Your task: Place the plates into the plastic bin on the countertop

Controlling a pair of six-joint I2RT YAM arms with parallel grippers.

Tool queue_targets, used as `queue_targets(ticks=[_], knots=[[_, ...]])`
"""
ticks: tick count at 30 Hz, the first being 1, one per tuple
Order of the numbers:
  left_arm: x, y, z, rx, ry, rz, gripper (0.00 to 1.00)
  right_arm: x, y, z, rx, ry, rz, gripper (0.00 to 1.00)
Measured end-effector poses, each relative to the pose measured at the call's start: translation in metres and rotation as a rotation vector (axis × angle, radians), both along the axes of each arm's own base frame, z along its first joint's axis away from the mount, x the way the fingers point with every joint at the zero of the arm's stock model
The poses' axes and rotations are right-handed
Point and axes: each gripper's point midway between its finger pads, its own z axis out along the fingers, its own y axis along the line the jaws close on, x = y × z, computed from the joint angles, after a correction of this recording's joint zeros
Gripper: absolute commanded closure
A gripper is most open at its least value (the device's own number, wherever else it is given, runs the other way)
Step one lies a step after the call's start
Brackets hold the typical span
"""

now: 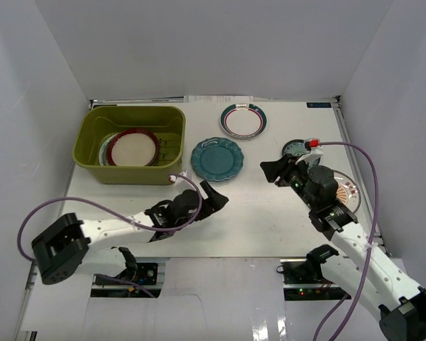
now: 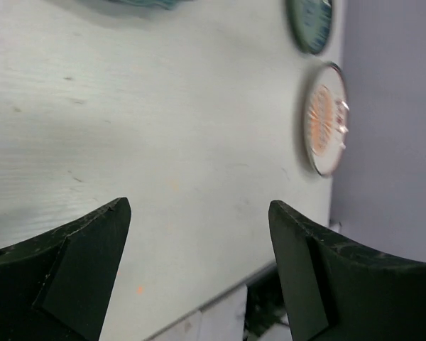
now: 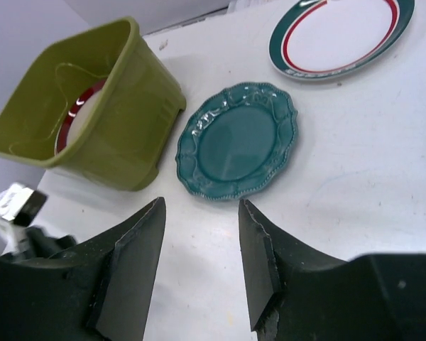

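The olive-green plastic bin (image 1: 131,174) stands at the back left of the white countertop (image 1: 270,220). It holds a red-rimmed cream plate (image 1: 133,148) on top of other plates. A scalloped teal plate (image 1: 216,158) lies right of the bin, with a white plate with a teal-red rim (image 1: 243,121) behind it. My right arm partly covers a small teal plate (image 1: 296,148) and an orange-sunburst plate (image 1: 346,190). My left gripper (image 1: 216,199) is open and empty, just in front of the scalloped plate. My right gripper (image 3: 201,206) is open and empty, facing the scalloped plate (image 3: 240,138) and the bin (image 3: 131,99).
White walls enclose the countertop on three sides. The left wrist view shows the orange-sunburst plate (image 2: 325,121) and small teal plate (image 2: 311,21) near the right wall, with bare counter between the fingers (image 2: 92,256). Purple cables loop from both arms.
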Motion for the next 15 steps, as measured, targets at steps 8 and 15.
queue_targets(ticks=[8, 15], knots=[[0.049, 0.007, -0.069, 0.059, 0.084, 0.372, 0.12, -0.031, -0.005, -0.006, -0.015, 0.005, 0.069, 0.48], [0.087, -0.004, -0.079, -0.01, 0.101, 0.545, 0.21, -0.05, -0.005, -0.018, -0.02, 0.03, 0.125, 0.49]])
